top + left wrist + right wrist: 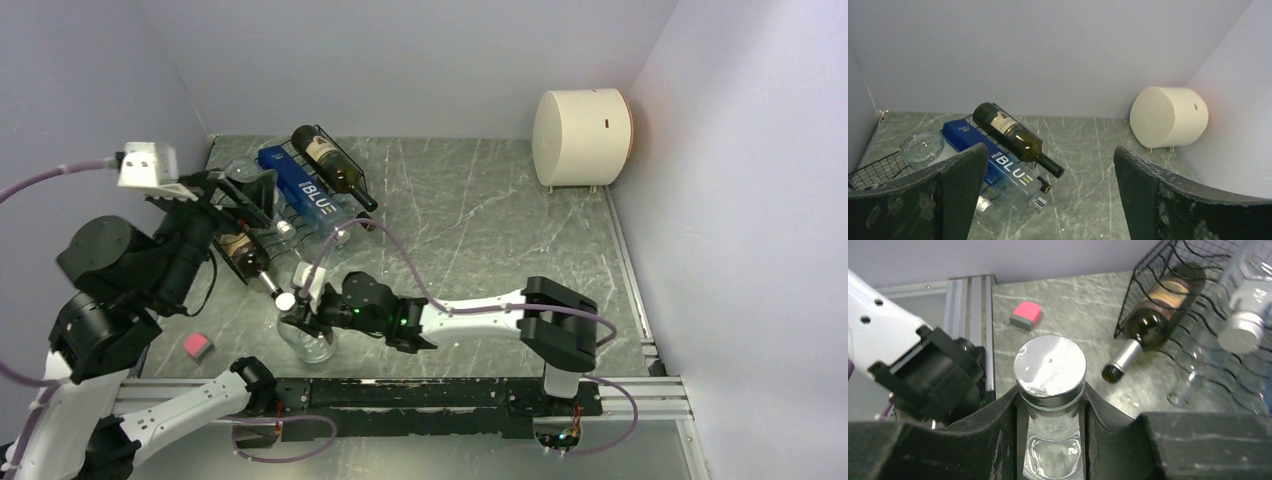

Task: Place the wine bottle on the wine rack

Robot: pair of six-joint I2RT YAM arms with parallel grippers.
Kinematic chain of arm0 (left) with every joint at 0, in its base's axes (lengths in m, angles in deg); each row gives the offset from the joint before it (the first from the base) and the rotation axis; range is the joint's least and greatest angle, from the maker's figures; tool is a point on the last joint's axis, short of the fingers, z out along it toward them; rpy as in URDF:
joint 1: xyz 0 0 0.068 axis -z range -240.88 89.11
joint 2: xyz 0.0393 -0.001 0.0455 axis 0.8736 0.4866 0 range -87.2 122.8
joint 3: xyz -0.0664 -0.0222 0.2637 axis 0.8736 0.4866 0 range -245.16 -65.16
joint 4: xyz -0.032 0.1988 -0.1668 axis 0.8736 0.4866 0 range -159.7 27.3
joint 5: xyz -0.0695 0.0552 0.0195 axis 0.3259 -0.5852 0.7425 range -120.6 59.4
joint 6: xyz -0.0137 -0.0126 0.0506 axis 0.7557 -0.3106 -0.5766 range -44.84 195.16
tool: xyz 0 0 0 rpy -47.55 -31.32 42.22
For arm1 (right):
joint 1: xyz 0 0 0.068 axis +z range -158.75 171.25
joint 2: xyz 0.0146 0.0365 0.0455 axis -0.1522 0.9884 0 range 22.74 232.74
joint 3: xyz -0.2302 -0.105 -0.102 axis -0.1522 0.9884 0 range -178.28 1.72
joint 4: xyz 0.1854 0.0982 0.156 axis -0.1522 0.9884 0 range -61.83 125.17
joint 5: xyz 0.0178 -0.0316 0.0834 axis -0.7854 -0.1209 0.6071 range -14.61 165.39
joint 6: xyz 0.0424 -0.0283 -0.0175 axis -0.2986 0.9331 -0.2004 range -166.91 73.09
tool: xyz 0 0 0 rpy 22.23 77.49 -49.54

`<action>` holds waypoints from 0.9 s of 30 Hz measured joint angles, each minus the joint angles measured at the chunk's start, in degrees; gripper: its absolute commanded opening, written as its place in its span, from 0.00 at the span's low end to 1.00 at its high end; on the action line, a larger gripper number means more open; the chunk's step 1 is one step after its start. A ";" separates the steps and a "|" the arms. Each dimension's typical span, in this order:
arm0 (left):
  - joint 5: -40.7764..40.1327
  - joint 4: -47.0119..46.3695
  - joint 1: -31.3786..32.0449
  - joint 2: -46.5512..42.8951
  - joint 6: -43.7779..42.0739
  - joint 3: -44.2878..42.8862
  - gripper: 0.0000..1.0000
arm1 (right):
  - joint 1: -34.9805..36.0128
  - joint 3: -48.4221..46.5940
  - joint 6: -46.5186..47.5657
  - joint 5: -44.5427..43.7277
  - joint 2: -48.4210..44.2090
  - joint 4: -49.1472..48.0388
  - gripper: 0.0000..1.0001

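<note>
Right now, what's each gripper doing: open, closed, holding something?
Left gripper: open, holding nothing.
Right gripper: closed on the neck of the clear bottle with the silver cap.

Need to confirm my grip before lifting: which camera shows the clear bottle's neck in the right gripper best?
Right wrist: the clear bottle sits with its silver-capped neck pinched in the right gripper. Top external shows its cap at the gripper's fingers and its glass body below. Left wrist misses it.

The right gripper [1050, 396]'s matt pads [998, 435] flank a clear glass bottle [1050, 452], shiny metal cap [1050, 365]. Beyond, the wine rack [1208, 335] is black wire.
</note>
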State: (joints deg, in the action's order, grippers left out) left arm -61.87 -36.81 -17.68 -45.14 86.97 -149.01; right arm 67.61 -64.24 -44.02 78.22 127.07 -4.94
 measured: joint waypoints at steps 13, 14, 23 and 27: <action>4.26 1.07 0.00 6.49 4.35 4.94 0.99 | -1.40 18.82 -2.45 -10.05 -13.60 -6.88 0.00; 4.48 1.33 0.00 7.10 4.79 5.38 0.99 | -1.97 19.87 -3.19 -10.97 -14.62 -6.99 0.00; 6.29 -0.02 0.00 10.64 10.69 16.72 0.99 | -15.52 25.29 -17.35 -12.35 -21.81 -4.09 0.00; 9.90 -2.27 -0.09 12.61 12.48 21.27 0.99 | -21.92 27.96 -25.14 -12.66 -25.44 -1.66 0.00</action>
State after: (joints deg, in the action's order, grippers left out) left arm -51.97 -39.09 -17.77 -32.52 99.45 -127.75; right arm 45.68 -36.28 -69.15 65.56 101.63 -6.60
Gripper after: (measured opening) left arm 0.994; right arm 0.390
